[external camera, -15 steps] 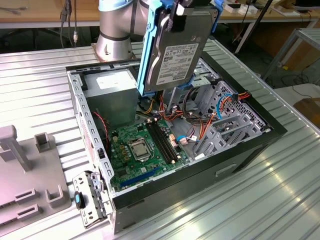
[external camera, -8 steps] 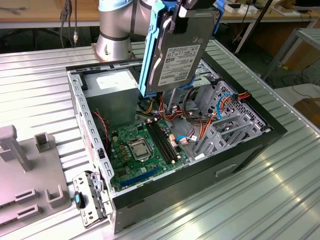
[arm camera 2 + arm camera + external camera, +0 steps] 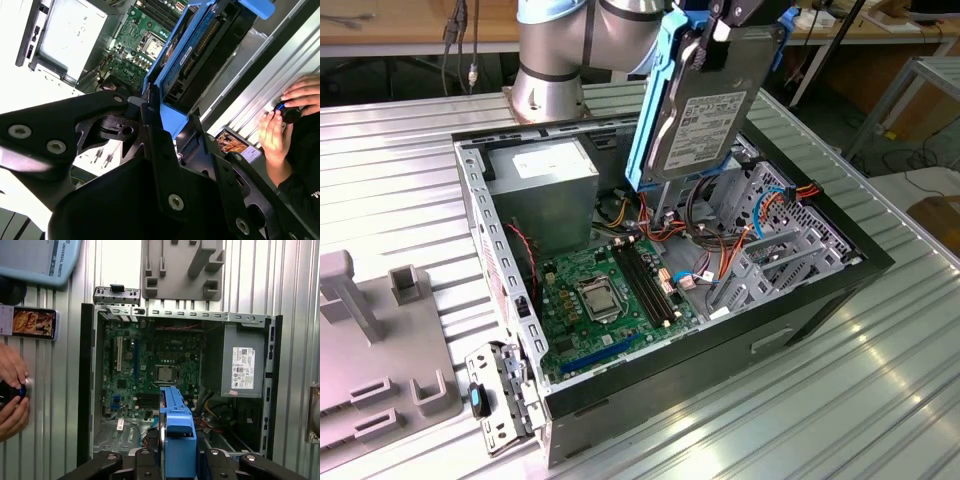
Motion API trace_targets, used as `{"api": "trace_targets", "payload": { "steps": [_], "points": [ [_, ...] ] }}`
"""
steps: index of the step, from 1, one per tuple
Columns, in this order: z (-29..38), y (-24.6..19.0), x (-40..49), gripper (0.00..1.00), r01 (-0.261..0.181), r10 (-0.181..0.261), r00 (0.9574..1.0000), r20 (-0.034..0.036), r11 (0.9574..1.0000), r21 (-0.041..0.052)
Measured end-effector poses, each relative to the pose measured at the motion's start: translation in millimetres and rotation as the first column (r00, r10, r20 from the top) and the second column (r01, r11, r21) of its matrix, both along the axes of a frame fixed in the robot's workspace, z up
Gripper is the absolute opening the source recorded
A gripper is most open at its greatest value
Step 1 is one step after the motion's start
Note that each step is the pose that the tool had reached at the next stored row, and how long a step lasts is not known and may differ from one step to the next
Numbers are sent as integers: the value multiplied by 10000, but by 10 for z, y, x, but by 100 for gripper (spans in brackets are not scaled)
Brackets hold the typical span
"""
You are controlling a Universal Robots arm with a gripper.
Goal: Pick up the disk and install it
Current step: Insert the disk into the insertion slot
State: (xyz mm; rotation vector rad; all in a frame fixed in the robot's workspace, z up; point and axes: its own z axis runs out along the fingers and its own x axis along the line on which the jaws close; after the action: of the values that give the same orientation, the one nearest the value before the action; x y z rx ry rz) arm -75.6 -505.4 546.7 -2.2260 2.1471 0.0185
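The disk is a grey metal hard drive in a bright blue carrier rail. It hangs upright above the open computer case, over the drive cage. My gripper is shut on its upper end. In the second wrist view the black fingers clamp the blue rail of the disk. In the first wrist view my gripper holds the disk edge-on above the motherboard.
Inside the case lie the motherboard, a grey power supply box and loose cables. A grey fixture and a metal bracket with a small blue latch sit at the exterior view's left. A person's hands hold a small dark object beside the case.
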Motion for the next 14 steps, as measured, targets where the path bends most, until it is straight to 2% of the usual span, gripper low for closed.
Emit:
{"api": "trace_targets", "payload": {
  "steps": [3,4,11,12,14],
  "points": [
    [-6,-4,18,37,2,-2,10000,8,10000,-2],
    [-9,-24,19,37,-1,1,10000,8,10000,-2],
    [-50,-326,19,37,-2,2,10000,9,10000,0],
    [-67,-395,23,37,-3,3,10000,9,10000,0],
    [-92,-423,96,37,-4,4,10000,9,10000,0]
  ]
}}
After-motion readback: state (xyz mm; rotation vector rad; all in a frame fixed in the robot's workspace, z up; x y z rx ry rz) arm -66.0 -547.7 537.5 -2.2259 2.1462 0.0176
